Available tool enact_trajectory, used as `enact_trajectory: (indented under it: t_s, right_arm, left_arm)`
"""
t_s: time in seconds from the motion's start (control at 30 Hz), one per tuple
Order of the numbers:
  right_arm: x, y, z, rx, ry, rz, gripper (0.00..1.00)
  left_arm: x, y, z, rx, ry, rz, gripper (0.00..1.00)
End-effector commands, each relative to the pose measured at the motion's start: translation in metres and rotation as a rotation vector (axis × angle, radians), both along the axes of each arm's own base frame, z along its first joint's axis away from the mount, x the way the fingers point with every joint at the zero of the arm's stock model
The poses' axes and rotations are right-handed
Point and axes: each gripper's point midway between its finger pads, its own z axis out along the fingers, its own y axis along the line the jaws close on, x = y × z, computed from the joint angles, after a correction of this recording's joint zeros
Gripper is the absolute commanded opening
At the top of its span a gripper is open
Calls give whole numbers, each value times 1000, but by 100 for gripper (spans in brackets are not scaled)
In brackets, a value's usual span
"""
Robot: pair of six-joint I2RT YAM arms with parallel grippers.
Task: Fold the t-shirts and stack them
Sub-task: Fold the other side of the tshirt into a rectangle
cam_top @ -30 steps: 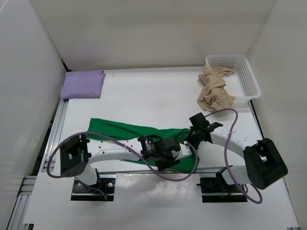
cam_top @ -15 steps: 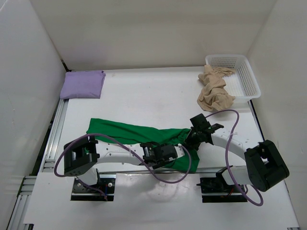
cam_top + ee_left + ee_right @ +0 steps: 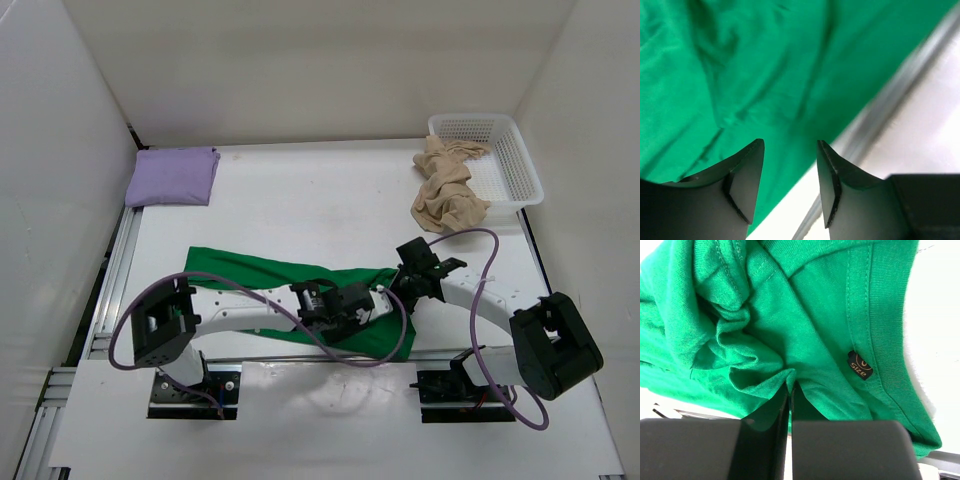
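on the white table the green shirt lay bunched at the near edge, the right gripper pinched shut on a fold near its collar, seemingly to anchor it, while the left gripper hung open-jawed over the hem, likely to spread it.

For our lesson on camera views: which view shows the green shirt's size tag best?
The right wrist view: the tag sits close up, its word "size" readable, on the green shirt. The top view shows most of the shirt, but no tag can be made out. The left wrist view shows green cloth but no tag.
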Motion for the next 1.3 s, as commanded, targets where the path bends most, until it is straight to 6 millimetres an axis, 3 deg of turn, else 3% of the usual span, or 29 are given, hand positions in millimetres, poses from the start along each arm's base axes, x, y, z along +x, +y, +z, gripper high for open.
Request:
enact_trajectory:
  t_s: [0.0,0.17,0.5,0.67,1.0,1.27]
  right_arm:
    - [6,0,2,4,-16,-5,0]
    - [8,0,2,2,-19,4,0]
    - [10,-3,2,-5,-5,5,0]
    - [12,-1,3,-5,-5,5,0]
    - [10,-3,2,-12,0,14,0]
    - [10,-3,2,-12,0,14,0]
  left_arm:
    - [19,-8,6,-26,20,45,56]
    - [26,-13,-2,-19,14,58,54]
    - [9,-6,-16,-3,94,24,55]
    - [21,2,-28,45,68,63,55]
    - [30,5,-35,69,63,91,44]
    - [36,0,-29,48,56,100,32]
